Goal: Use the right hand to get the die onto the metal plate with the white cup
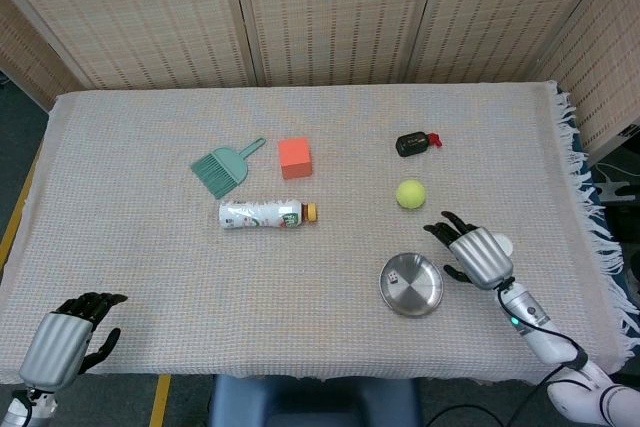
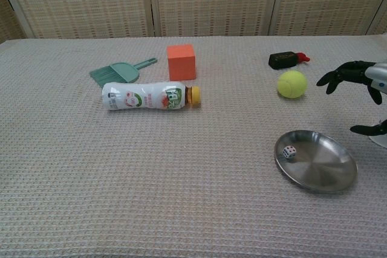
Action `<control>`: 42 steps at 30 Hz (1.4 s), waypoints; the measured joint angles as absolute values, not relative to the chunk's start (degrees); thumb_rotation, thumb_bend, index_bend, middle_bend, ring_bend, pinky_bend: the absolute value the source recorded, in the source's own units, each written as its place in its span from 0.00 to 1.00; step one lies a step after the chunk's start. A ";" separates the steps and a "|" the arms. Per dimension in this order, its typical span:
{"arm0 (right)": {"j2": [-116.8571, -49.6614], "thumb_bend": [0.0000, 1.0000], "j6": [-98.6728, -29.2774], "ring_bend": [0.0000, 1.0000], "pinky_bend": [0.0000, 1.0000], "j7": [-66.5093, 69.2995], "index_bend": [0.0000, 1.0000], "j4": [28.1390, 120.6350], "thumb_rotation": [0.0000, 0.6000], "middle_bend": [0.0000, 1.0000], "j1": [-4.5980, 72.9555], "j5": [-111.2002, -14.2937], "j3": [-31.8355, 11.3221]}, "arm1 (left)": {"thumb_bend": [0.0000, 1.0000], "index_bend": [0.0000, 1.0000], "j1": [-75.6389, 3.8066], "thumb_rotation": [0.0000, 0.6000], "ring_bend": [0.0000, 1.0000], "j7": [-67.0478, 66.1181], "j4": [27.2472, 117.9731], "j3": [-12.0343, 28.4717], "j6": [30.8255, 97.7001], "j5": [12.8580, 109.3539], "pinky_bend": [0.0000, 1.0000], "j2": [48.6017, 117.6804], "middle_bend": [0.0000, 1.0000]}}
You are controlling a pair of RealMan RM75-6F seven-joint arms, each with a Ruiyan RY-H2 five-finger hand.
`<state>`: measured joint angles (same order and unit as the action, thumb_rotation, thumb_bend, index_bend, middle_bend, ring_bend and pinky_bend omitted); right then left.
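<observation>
A small white die [image 2: 289, 152] [image 1: 394, 275] lies inside the round metal plate [image 2: 323, 173] [image 1: 420, 295], near its left rim. My right hand [image 1: 474, 255] [image 2: 360, 84] hovers to the right of the plate with its fingers spread and nothing in them. The white cup [image 1: 500, 244] stands just behind that hand, mostly hidden; only a sliver of the cup [image 2: 380, 140] shows at the chest view's right edge. My left hand [image 1: 66, 338] hovers over the table's near left corner, holding nothing, its dark fingers apart.
A yellow-green tennis ball [image 1: 410, 194] sits beyond the plate, and a black object with a red tip [image 1: 415, 143] lies further back. An orange cube [image 1: 294, 157], a green dustpan brush [image 1: 225, 167] and a lying drink bottle [image 1: 266, 214] occupy the table's middle-left.
</observation>
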<state>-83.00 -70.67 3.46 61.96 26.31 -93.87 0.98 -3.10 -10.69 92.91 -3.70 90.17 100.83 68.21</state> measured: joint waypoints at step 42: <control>-87.27 0.27 -71.05 0.27 0.50 13.89 0.49 42.65 1.00 0.41 22.02 -93.13 3.33 | 0.36 0.30 -3.23 1.00 0.33 -10.73 92.94 -3.56 89.72 100.24 0.49 68.32 0.38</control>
